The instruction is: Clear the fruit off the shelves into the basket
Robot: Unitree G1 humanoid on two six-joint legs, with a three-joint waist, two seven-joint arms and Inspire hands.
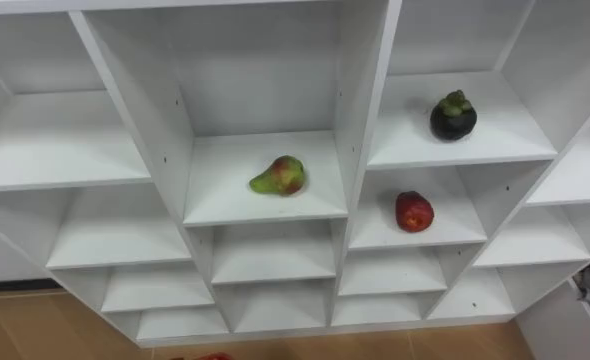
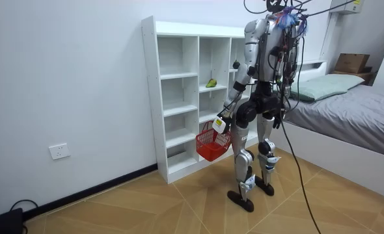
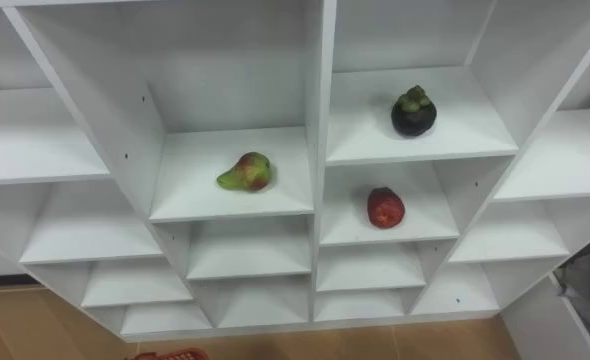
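Gripping the red basket [image 2: 211,145] by its handle, the left hand [image 2: 222,123] hangs low; pear [image 1: 279,176] mid-frame, red fruit [image 1: 413,211] right of it, dark fruit [image 1: 453,116] upper right. Best reach for the pear squarely, with the red basket held underneath.

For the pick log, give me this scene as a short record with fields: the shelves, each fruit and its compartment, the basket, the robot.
furniture: white shelf unit, open compartments
fruit 1: green-red pear, lying on a middle-column shelf
fruit 2: dark mangosteen, next column right, higher shelf
fruit 3: red fruit, compartment directly below the mangosteen
carrier: red basket, hanging at the left hand
stance: upright, facing the shelf unit
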